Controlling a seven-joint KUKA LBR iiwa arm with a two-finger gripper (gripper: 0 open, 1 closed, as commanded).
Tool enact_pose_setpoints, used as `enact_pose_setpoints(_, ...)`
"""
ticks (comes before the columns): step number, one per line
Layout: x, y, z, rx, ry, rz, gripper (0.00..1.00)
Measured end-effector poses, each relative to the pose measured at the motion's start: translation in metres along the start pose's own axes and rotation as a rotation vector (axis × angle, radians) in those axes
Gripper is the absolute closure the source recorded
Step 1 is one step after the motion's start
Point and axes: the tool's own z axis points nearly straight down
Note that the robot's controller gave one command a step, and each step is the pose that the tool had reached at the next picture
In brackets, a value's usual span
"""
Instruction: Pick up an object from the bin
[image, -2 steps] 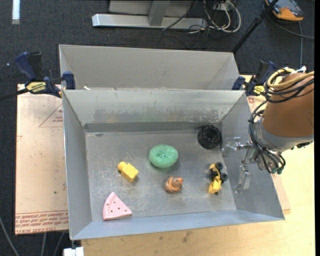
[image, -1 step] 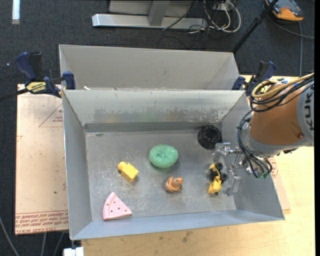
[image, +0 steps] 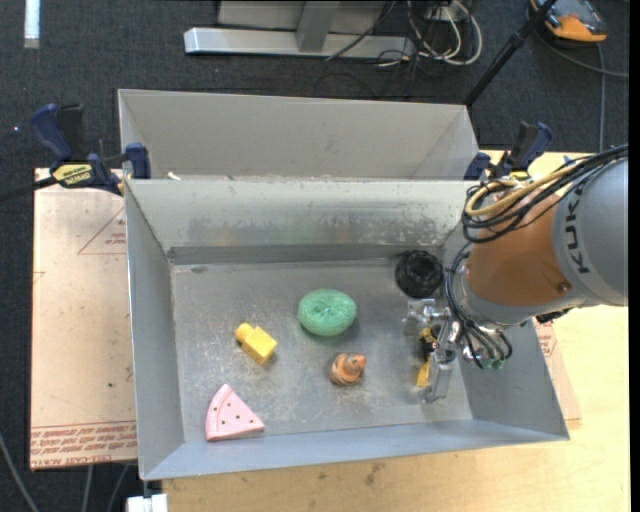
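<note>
The grey metal bin (image: 300, 215) is holding five loose things, all lying well apart on its floor. At the floor's 8 o'clock a pink wedge (image: 233, 415) is lying flat. A yellow block (image: 257, 342) is sitting at 9 o'clock. A green round pad (image: 327, 311) is resting just off centre, toward 12 o'clock. A small brown-and-orange lump (image: 347, 369) is sitting at 5 o'clock. A black round thing (image: 417, 271) is lying at 2 o'clock, near the foot of the back wall.

The gripper (image: 434, 385) is hanging low at 4 o'clock, near the sloping right wall. Whether the claw is apart or together cannot be told, and nothing is clearly showing in it. The black round thing is lying nearest, at the gripper's 12 o'clock, with the brown-and-orange lump at its 9 o'clock.

The pick is probably calling for centring squarely over one of these two and descending straight. The wrist should be staying clear of the right wall while the claw is closing across the thing's narrower side.
</note>
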Motion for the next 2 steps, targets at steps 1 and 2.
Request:
enact_pose_setpoints(1, 0.001, -0.006, 0.015, -0.002, -0.001, 0.040, 0.00)
enact_pose_setpoints(2, -0.013, -0.027, -0.001, -0.001, -0.001, 0.056, 0.00)
